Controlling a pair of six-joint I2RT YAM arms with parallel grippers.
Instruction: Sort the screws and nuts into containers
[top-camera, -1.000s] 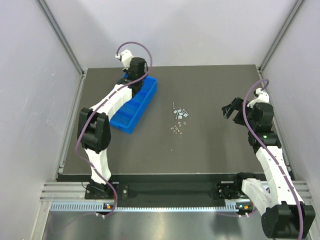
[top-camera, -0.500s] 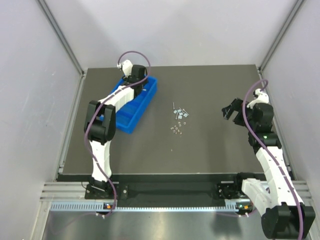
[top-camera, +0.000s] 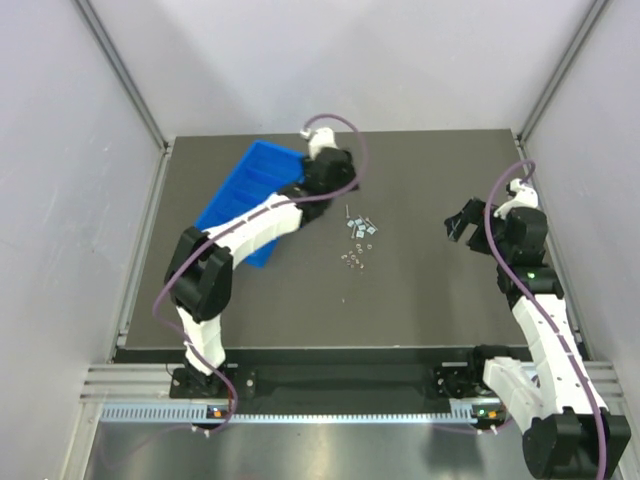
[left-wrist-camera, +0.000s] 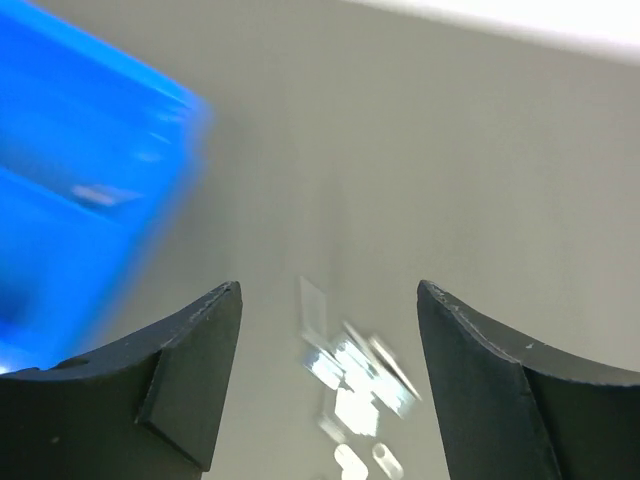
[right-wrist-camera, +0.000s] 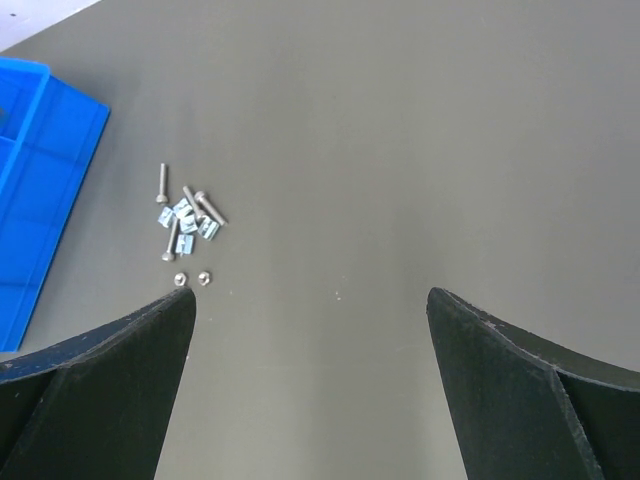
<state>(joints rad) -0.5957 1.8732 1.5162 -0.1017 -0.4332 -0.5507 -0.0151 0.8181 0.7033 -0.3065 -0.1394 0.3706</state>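
**Status of the work**

1. The bright blue rectangular plastic tray (top-camera: 243, 190), divided into compartments, lies at the far left of the dark grey desk (top-camera: 420, 300), set at an angle. The left arm reaches across its near right part.
2. The tiny silver-grey metal screws (right-wrist-camera: 209, 208) and the tiny silver-grey metal nuts (right-wrist-camera: 203, 277) mostly lie loose on the desk in one small cluster. The cluster is to the right of the tray and apart from it. A few pieces lie just nearer the arm bases than the main group.
3. At least one piece already lies in a compartment; how many cannot be told. The pieces are too small for the top view, and the left wrist view is blurred.

**State of the fingers**

- The left fingers (left-wrist-camera: 190, 370) stand wide apart and hold nothing. They hang just past the tray's far right corner, above the far side of the cluster, which shows between them in the wrist view.
- The right fingers (right-wrist-camera: 520, 390) also stand apart and empty. They are held off the desk well to the right of the cluster.

**Assessment**

Sorting appears to be at or near its start. The visible pile is unsorted and no piece is gripped. Each screw and nut in the pile remains to be picked and placed by kind.
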